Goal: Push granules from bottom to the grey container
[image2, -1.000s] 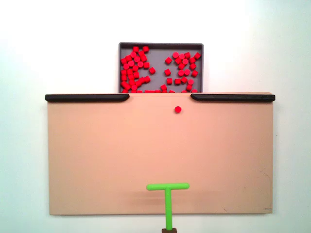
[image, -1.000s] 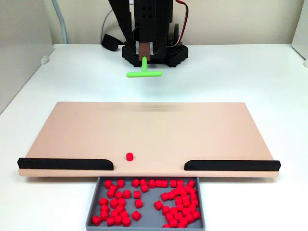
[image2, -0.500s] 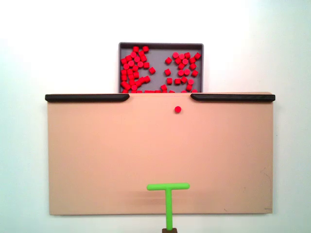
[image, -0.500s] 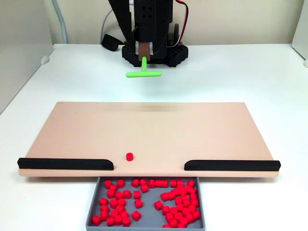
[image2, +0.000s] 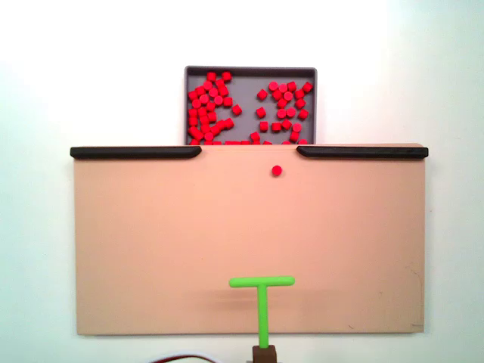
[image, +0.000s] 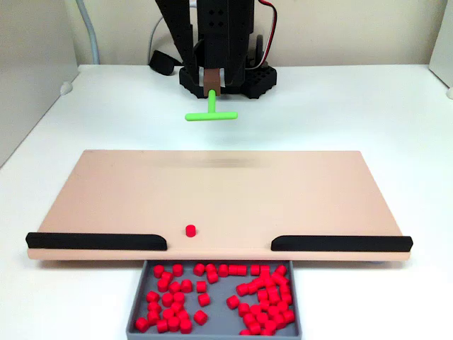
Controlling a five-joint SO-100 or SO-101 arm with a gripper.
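Board [image: 219, 191] looks like smooth matt tan plastic or wood, granules [image2: 208, 106] glossy-ish red plastic, grey tray [image: 136, 312] matt plastic.

Lone granule [image2: 277, 171] on tan board [image2: 151, 249], apart from green T-tool [image2: 262, 299]

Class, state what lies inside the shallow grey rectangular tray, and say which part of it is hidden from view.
The shallow grey rectangular tray holds many small red plastic granules, in both fixed views. The tan board covers its near edge, so anything beneath there is hidden.
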